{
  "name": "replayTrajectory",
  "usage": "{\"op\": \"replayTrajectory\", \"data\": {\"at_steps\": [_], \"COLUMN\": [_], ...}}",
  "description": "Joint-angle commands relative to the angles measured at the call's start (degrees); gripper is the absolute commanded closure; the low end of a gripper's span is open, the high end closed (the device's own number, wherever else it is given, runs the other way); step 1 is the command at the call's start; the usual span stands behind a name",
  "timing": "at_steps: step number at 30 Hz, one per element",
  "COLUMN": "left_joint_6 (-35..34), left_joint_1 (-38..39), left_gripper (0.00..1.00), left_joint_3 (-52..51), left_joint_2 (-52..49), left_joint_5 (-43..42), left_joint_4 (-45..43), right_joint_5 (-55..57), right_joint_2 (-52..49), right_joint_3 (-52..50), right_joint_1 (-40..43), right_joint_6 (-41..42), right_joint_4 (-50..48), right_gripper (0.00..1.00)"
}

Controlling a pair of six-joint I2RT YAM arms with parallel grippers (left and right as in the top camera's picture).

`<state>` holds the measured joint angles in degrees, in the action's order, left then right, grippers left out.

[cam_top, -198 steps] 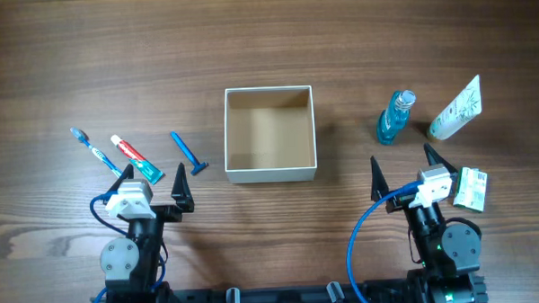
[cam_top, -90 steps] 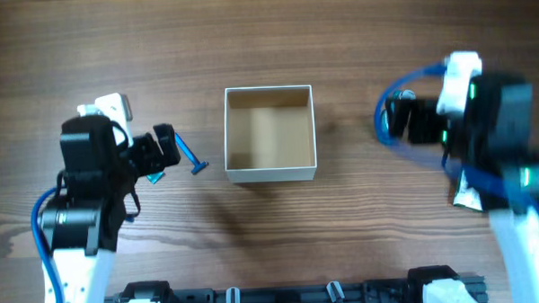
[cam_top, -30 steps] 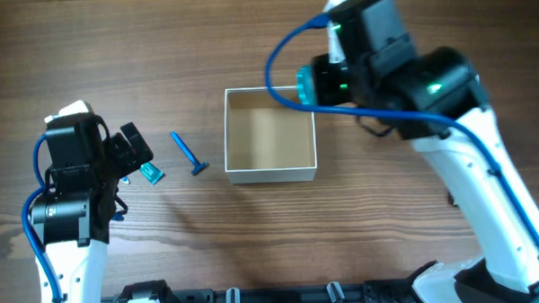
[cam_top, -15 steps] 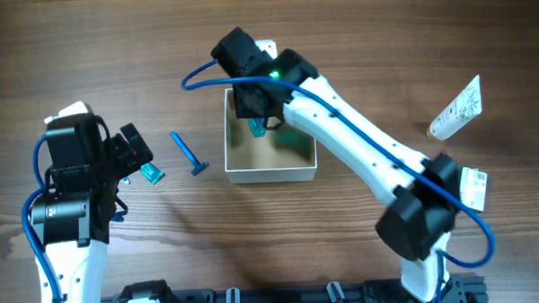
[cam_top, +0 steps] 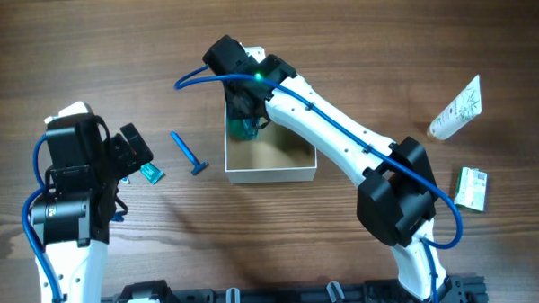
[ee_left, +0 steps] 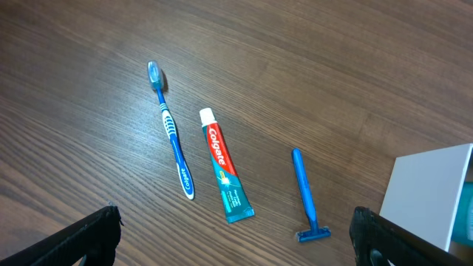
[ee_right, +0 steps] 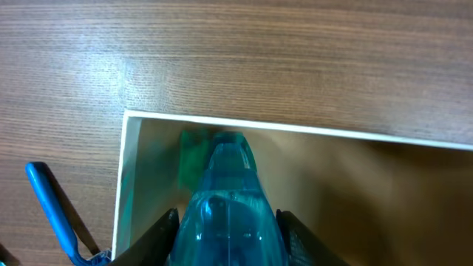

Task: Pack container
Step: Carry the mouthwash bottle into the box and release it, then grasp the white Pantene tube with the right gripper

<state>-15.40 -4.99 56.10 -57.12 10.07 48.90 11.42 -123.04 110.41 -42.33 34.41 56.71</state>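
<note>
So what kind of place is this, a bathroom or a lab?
Likely a robotics lab bench, not a bathroom: left arm and right arm work at a wood-grain table, toiletries like a toothbrush and razor lie spread out, and the right pincer holds a blue bottle over the container.

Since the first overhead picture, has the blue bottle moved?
Yes. The blue bottle went left, from beside the white tube to the far-left corner of the container, held in the right gripper.

A dark brown wood-grain tabletop (cam_top: 86,50) fills every view. In the overhead view its grain runs from 9 o'clock to 3 o'clock. Soft, even light falls across it, and paler streaks show toward 8 o'clock.
</note>
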Motion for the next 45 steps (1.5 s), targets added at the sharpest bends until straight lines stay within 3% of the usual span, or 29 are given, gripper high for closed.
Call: {"op": "replayTrajectory", "data": {"at_steps": [1, 2, 9, 16, 20, 21, 28, 36, 41, 45], "left_joint_6": [-0.52, -0.52, -0.52, -0.5, -0.5, -0.5, -0.5, -0.5, -0.52, -0.52], "left_joint_1": [-0.44, -0.44, -0.44, -0.44, -0.44, -0.44, -0.44, -0.44, -0.44, -0.44], "left_gripper": [0.0, 0.0, 0.0, 0.0, 0.0, 0.0, 0.0, 0.0, 0.0, 0.0], "left_joint_3": [0.96, 0.96, 0.96, 0.96, 0.96, 0.96, 0.96, 0.96, 0.96, 0.96], "left_joint_2": [0.0, 0.0, 0.0, 0.0, 0.0, 0.0, 0.0, 0.0, 0.0, 0.0], "left_joint_5": [1.36, 1.36, 1.36, 1.36, 1.36, 1.36, 1.36, 1.36, 1.36, 1.36], "left_joint_4": [0.22, 0.22, 0.22, 0.24, 0.22, 0.22, 0.22, 0.22, 0.28, 0.26], "right_joint_5": [-1.88, -2.97, -2.16, 7.63, 7.82, 7.39, 3.15, -8.5, -8.55, -8.55], "right_joint_2": [-0.17, -0.17, 3.67, 24.15, 32.63, 35.21, 37.31, 37.11, 37.09, 37.0], "right_joint_3": [1.38, 1.38, 1.4, 1.4, 1.38, 1.38, -1.2, -20.13, -31.52, -36.2], "right_joint_1": [-0.09, -0.09, -0.09, 2.71, 13.29, 20.15, 45.03, 57.7, 58.31, 58.31], "right_joint_6": [-2.1, -3.72, -4.94, -7.43, -4.42, -4.52, -18.16, -28.65, -28.65, -28.76], "right_joint_4": [-0.76, -0.87, 0.37, 4.55, 11.87, 15.78, 24.87, 12.98, 0.81, -4.7], "right_gripper": [0.19, 0.01, 0.0, 0.0, 0.0, 0.0, 0.0, 0.0, 0.01, 0.08]}}
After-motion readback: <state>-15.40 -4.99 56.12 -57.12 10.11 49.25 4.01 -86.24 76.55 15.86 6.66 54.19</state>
